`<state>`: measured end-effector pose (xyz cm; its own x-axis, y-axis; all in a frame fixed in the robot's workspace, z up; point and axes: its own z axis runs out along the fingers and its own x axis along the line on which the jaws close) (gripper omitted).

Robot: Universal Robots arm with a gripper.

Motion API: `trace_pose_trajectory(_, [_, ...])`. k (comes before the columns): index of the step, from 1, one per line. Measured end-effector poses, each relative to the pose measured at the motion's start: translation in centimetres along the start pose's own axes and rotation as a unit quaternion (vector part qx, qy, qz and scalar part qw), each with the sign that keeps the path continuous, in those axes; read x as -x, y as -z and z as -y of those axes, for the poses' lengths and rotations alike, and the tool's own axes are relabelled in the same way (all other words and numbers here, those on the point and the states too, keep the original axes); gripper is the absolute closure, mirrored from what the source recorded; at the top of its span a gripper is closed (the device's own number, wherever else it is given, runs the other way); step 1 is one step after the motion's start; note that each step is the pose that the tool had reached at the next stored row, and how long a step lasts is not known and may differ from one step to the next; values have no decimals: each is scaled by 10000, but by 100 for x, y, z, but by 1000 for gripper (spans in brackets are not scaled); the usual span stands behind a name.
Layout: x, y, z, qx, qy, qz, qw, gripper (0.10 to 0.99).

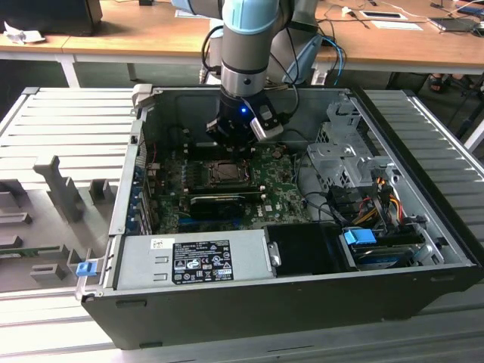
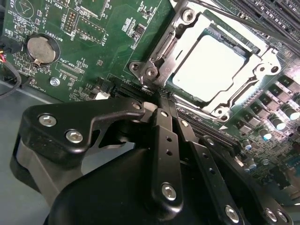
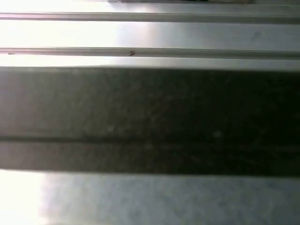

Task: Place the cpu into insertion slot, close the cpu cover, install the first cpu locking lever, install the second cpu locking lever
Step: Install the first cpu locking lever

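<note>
The cpu (image 2: 208, 63) lies in the insertion slot with its dull metal face up. The silver cpu cover (image 2: 187, 21) is folded down around it, so the slot itself is hidden under the two. A thin locking lever (image 2: 225, 18) runs along one side of the frame, and another lever (image 2: 161, 49) lies along the adjoining side, ending at a hooked corner (image 2: 150, 72). My gripper (image 2: 159, 99) is shut, its black fingertips pressed together right at that corner; I cannot tell whether they touch the lever. In the exterior view the gripper (image 1: 237, 136) hangs just behind the socket (image 1: 227, 172).
The green motherboard (image 1: 280, 189) lies inside an open computer case (image 1: 249, 302). A power supply (image 1: 193, 257) sits at the front, a drive cage and cables (image 1: 355, 189) at the exterior view's right. A coin battery (image 2: 41, 49) is near the fingers. A dark case wall (image 3: 150, 117) is close by.
</note>
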<state>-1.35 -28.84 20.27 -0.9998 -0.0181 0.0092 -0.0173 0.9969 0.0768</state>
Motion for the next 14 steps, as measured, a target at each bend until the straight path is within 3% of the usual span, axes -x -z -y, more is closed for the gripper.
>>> trace_pose_trajectory(7, [3,-27,2,-13,0,0,10000,980])
trace_pose_trajectory(9, [5,-25,4,30,0,1,10000,980])
trace_pose_trajectory(10, [7,10,-4,49,1,3,10000,980])
trace_pose_trajectory(14, [5,166,-13,42,0,-3,10000,980])
